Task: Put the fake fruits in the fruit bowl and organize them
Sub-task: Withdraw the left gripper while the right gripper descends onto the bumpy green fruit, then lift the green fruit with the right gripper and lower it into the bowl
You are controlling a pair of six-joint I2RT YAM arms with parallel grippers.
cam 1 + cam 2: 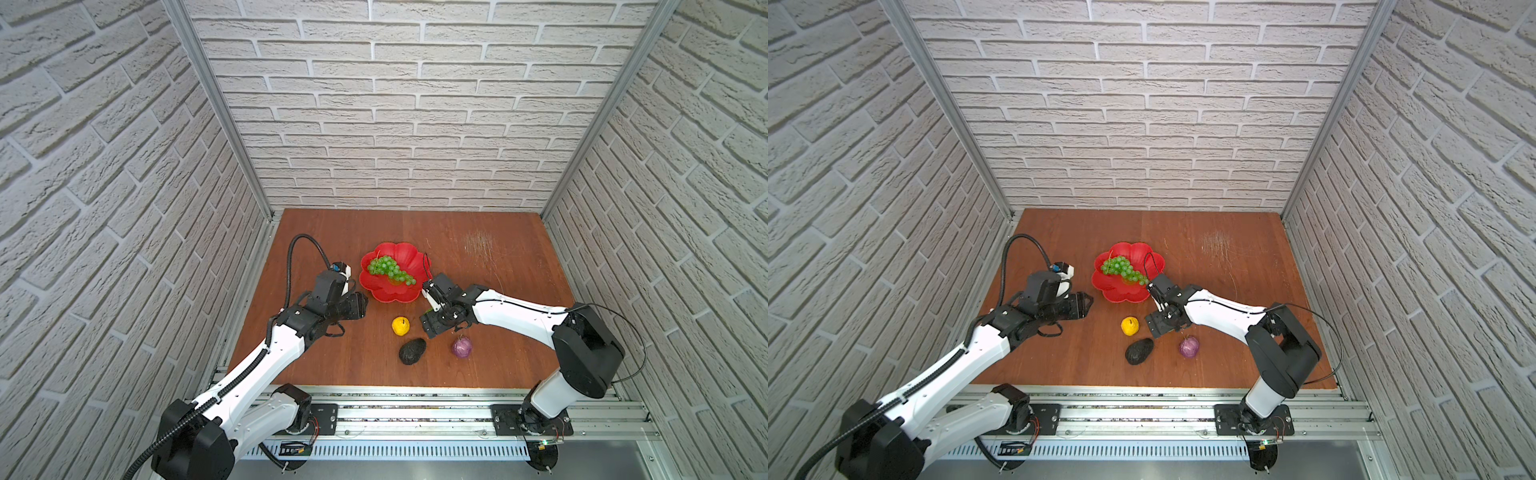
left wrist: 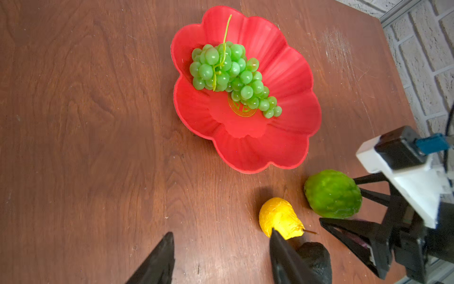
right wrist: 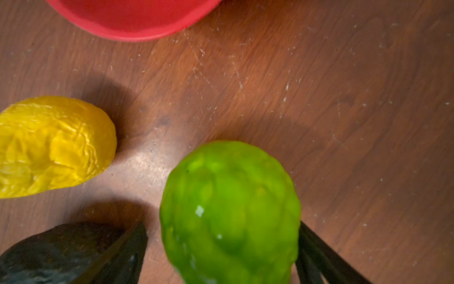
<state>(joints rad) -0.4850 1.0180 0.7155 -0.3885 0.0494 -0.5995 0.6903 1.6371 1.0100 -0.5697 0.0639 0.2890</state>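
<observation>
The right gripper's fingers (image 3: 122, 248) are standing apart on either side of the bumpy green ball (image 3: 228, 209). One is touching its side, the other is showing a sliver of table between itself and the ball, so the right gripper (image 3: 222, 226) is straddling the ball, not squeezing it. The ball is sitting on the wooden table (image 1: 498, 270), just off the near-right edge of the red bowl (image 1: 382, 289).

Left of that gripper the yellow fruit (image 1: 400, 325) is lying on the wood. Nearer still are the dark avocado (image 1: 412, 351) and, to its right, the purple bulb (image 1: 462, 347), all three outside the bowl.

The green grape bunch (image 1: 390, 270) is lying across the bowl's middle, partly covering the gold emblem.

The left gripper (image 2: 221, 232) is hanging to the left of the bowl with its fingers (image 2: 159, 260) spread and nothing between them.
</observation>
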